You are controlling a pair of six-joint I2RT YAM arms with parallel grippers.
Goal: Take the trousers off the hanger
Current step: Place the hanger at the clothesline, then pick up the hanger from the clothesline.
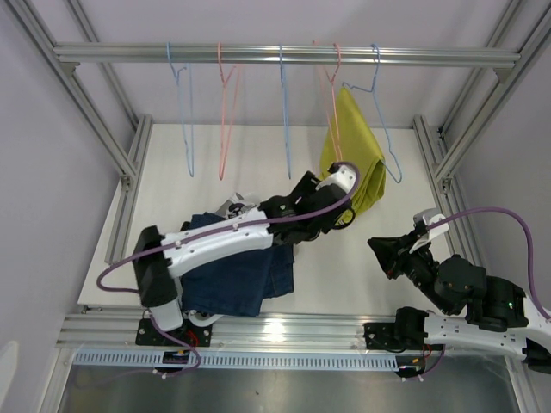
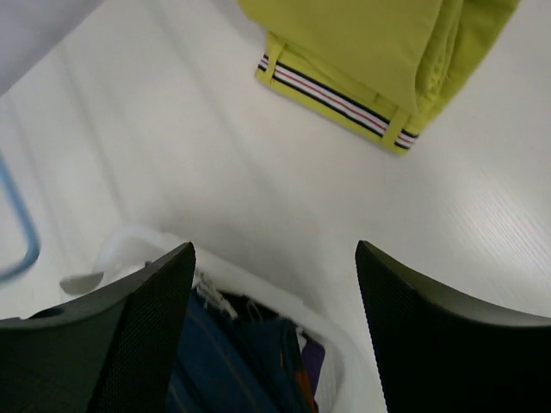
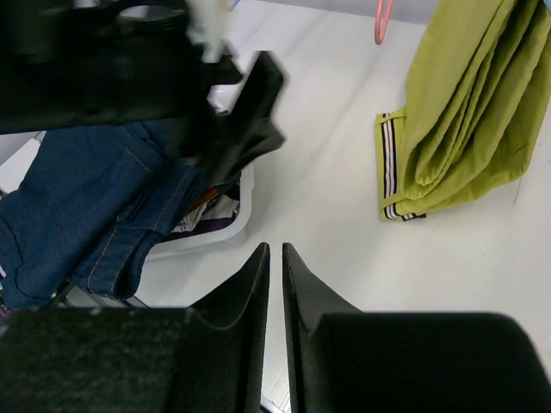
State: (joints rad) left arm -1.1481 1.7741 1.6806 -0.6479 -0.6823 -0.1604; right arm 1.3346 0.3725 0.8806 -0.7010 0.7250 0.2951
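Note:
The mustard yellow trousers with a striped waistband hang folded over a blue hanger on the rail; they also show in the left wrist view and the right wrist view. Navy trousers lie draped over a white basket; purple and printed cloth shows underneath. My left gripper is open and empty above the basket's rim, short of the yellow waistband. In the top view it sits left of the yellow trousers. My right gripper is shut and empty over the bare table, right of the basket.
Empty hangers hang on the rail: blue, pink, blue and pink. Aluminium frame posts stand at both sides. The left arm stretches across the basket.

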